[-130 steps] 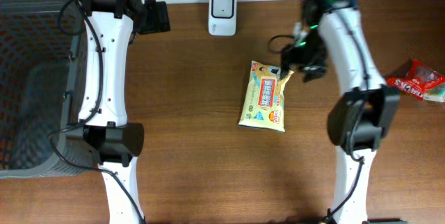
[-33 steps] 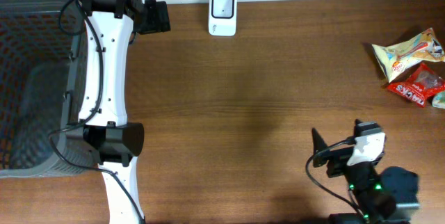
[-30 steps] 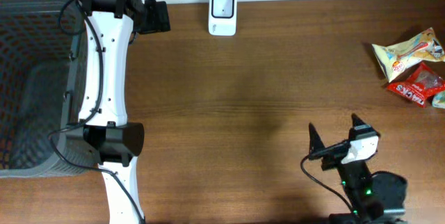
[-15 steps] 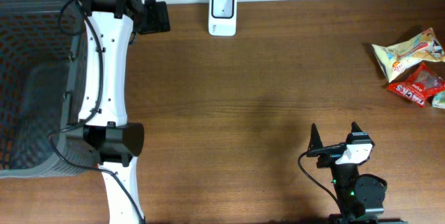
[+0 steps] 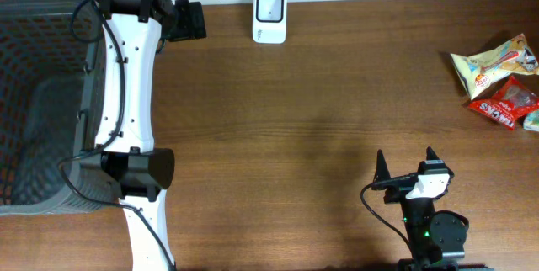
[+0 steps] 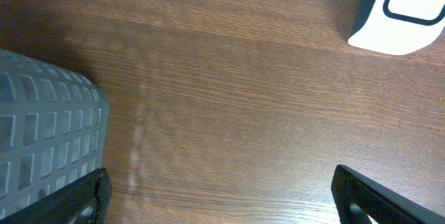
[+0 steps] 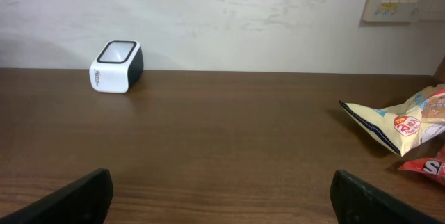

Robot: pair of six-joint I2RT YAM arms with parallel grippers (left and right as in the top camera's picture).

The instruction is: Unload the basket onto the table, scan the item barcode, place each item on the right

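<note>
Two grippers, both open and empty. The yellow snack packet [image 5: 491,61] lies at far right, well apart from the right gripper [image 5: 405,160] and the white scanner [image 5: 269,16]; the left gripper [image 6: 233,200] hovers near the scanner.

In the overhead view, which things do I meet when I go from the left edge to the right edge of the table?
grey basket → left arm → white scanner → right pincer, open and empty → snack packets at the right edge
</note>
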